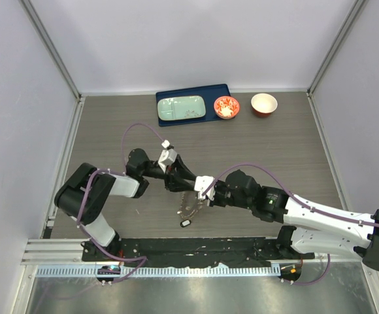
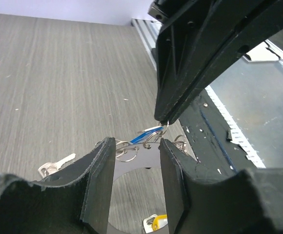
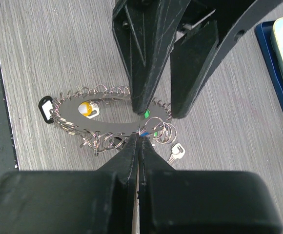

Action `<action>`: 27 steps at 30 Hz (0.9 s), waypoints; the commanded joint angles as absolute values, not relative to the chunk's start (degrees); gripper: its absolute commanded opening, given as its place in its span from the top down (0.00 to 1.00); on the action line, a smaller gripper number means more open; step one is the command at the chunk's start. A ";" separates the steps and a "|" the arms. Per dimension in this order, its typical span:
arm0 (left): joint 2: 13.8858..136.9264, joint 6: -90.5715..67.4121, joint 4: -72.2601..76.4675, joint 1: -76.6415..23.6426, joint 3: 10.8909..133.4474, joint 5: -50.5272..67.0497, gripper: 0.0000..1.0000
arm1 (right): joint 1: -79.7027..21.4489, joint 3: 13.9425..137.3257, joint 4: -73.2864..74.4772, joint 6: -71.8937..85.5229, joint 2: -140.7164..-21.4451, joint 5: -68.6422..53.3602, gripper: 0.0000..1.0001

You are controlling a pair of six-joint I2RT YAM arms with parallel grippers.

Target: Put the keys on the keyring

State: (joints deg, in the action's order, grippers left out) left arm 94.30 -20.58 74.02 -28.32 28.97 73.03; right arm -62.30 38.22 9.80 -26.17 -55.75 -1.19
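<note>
Keyring (image 3: 117, 119) looks stiff, thin, slippery; grip its rim. Right end effector (image 3: 139, 140) pinches a loop (image 2: 163, 126); left end effector (image 2: 137, 161) gapes.

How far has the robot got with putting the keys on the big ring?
Done: hard to tell; a yellow key lies inside the keyring, maybe hooked on. In hand: the right gripper pinches the keyring at the rim, the left gripper open astride it. Still to do: a silver key looks loose beside the ring.
</note>
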 commanded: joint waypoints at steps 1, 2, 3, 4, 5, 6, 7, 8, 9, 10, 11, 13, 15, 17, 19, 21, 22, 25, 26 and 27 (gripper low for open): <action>97.20 -21.00 84.90 -30.06 31.99 78.48 0.56 | -62.75 40.08 6.06 -26.46 -54.58 -1.67 0.99; 97.64 -21.27 84.99 -30.32 32.17 78.57 0.56 | -62.75 40.08 6.06 -26.54 -54.58 -1.67 0.99; 98.43 -21.36 85.34 -30.67 32.34 79.10 0.57 | -62.75 40.08 6.15 -26.46 -54.49 -1.67 0.99; 98.70 -21.62 85.52 -30.85 32.52 79.28 0.57 | -62.75 40.08 6.15 -26.54 -54.58 -1.67 0.99; 98.88 -21.71 85.69 -31.02 32.61 79.19 0.57 | -62.75 40.08 6.07 -26.46 -54.58 -1.76 0.99; 99.14 -21.88 85.87 -31.11 32.69 79.19 0.57 | -62.75 40.08 5.98 -26.46 -54.67 -1.84 0.99; 99.49 -21.97 85.87 -31.20 32.78 79.02 0.57 | -62.75 39.99 5.98 -26.46 -54.58 -1.85 0.99; 99.75 -21.97 86.04 -31.29 32.96 78.93 0.58 | -62.75 40.08 5.98 -26.46 -54.67 -1.85 0.99; 99.93 -21.89 86.13 -31.29 33.05 78.84 0.58 | -62.75 40.08 5.98 -26.46 -54.67 -1.85 0.99; 100.19 -21.88 86.05 -31.29 33.05 78.75 0.58 | -62.75 40.08 6.06 -26.54 -54.58 -1.93 0.99; 100.46 -21.97 86.13 -31.29 33.22 78.58 0.58 | -62.75 40.08 6.06 -26.46 -54.58 -1.93 0.99; 100.81 -21.97 86.22 -31.38 33.40 78.49 0.58 | -62.75 39.99 5.98 -26.46 -54.41 -2.11 0.99; 101.34 -21.97 86.40 -31.46 33.66 78.05 0.58 | -62.75 39.99 5.89 -26.28 -54.32 -2.20 0.99; 101.78 -22.06 86.48 -31.73 33.84 77.70 0.60 | -62.75 39.90 5.80 -26.28 -54.23 -2.20 0.99; 102.13 -22.15 86.66 -31.82 34.10 77.61 0.62 | -62.75 39.90 5.80 -26.28 -54.23 -2.20 0.99; 102.30 -22.24 86.92 -31.99 34.36 77.17 0.64 | -62.75 39.90 5.89 -26.28 -54.23 -2.20 0.99; 102.39 -22.32 87.18 -32.08 34.28 77.17 0.65 | -62.75 39.82 5.98 -26.28 -54.32 -2.28 0.99; 102.48 -22.50 88.06 -32.43 34.37 76.73 0.65 | -62.75 39.81 5.98 -26.28 -54.40 -2.37 0.99; 102.39 -22.67 88.59 -32.52 34.37 76.73 0.65 | -62.75 39.73 5.98 -26.19 -54.49 -2.37 0.99; 102.31 -22.76 88.51 -32.61 34.37 76.55 0.64 | -62.67 39.73 5.89 -26.19 -54.58 -2.37 0.99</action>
State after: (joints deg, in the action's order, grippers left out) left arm 102.17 -22.39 74.37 -32.03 32.84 77.19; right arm -62.30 38.22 9.80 -26.20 -55.75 -1.76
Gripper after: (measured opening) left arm 0.350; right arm 0.033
